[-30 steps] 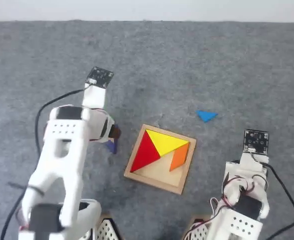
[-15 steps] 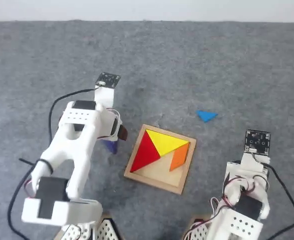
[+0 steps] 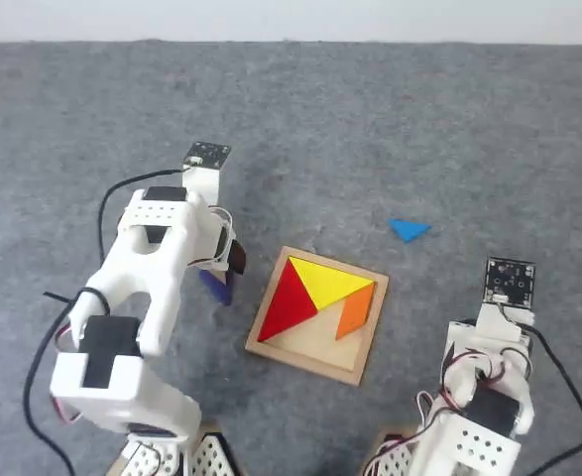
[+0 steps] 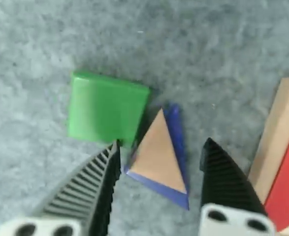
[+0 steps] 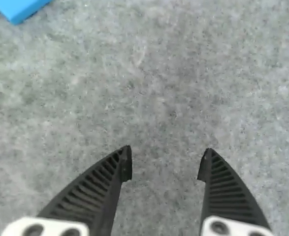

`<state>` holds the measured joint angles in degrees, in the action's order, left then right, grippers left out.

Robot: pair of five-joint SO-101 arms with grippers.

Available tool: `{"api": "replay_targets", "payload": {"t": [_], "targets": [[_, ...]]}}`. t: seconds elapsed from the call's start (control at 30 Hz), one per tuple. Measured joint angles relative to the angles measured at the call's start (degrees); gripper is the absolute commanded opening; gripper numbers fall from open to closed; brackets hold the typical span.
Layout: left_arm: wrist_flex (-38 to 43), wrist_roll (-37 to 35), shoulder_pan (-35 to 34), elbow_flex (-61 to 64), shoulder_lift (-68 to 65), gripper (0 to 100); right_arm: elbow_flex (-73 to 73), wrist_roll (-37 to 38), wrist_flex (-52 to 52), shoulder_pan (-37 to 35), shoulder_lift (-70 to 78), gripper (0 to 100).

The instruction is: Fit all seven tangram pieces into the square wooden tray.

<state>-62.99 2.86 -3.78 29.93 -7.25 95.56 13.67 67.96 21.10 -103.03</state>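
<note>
Hovering left gripper [image 4: 162,143]: jaws are sitting spread wide and straddling the navy triangle [image 4: 156,160], one finger on each side. It's not pinching anything, and I honestly can't tell if either finger is touching the piece.
Navy triangle: it's lying flat on the grey carpet [image 3: 419,119] with its tan face up, just beside the tray [image 3: 310,349] on the left arm's side. One edge is sitting right next to the green square [image 4: 107,108].
Right gripper [image 5: 167,149]: this one's gaping open too, hanging over bare carpet and holding nothing.
Tray: it's holding three pieces so far, a red triangle [image 3: 286,302], a yellow triangle [image 3: 328,281] and an orange piece [image 3: 355,315]. A strip of bare wood is showing along the side nearest the arms.
Light-blue triangle [image 3: 407,230]: it's sitting out on the carpet past the tray's far right corner, well apart from both grippers.
Change: compared with a second ago, the left arm's big white links are swinging round and the wrist is ending up slightly closer to the tray, while the gripper end is staying over the navy triangle. The right arm, the tray and the light-blue triangle aren't budging.
</note>
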Motion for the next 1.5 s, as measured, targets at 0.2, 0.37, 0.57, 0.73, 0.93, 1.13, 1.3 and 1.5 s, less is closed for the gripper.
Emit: {"api": "replay_targets", "payload": {"t": [0.2, 0.37, 0.57, 0.73, 0.93, 1.13, 1.3, 1.5], "targets": [[0.0, -0.2, 0.0, -0.1, -0.4, 17, 0.0, 0.0, 0.0, 0.0, 0.0, 22.0], [0.0, -0.2, 0.1, -0.1, -0.4, 11, 0.0, 0.0, 0.0, 0.0, 0.0, 22.0], [-0.6, 0.0, 0.2, -0.1, -0.4, 11, 0.0, 0.0, 0.0, 0.0, 0.0, 22.0], [-5.5, 0.7, 0.1, -4.6, -0.4, 10, 0.0, 0.0, 0.0, 0.0, 0.0, 22.0], [-12.1, 0.7, 0.2, -11.3, -0.4, 9, 0.0, 0.0, 0.0, 0.0, 0.0, 22.0], [-17.1, 1.1, 8.5, -8.0, 7.1, 10, 0.0, 0.0, 0.0, 0.0, 0.0, 22.0], [-15.4, -2.8, 19.0, 0.1, 19.3, 9, 0.0, 0.0, 0.0, 0.0, 0.0, 22.0], [-13.0, -3.7, 27.1, 1.4, 16.5, 9, 0.0, 0.0, 0.0, 0.0, 0.0, 22.0]]}}
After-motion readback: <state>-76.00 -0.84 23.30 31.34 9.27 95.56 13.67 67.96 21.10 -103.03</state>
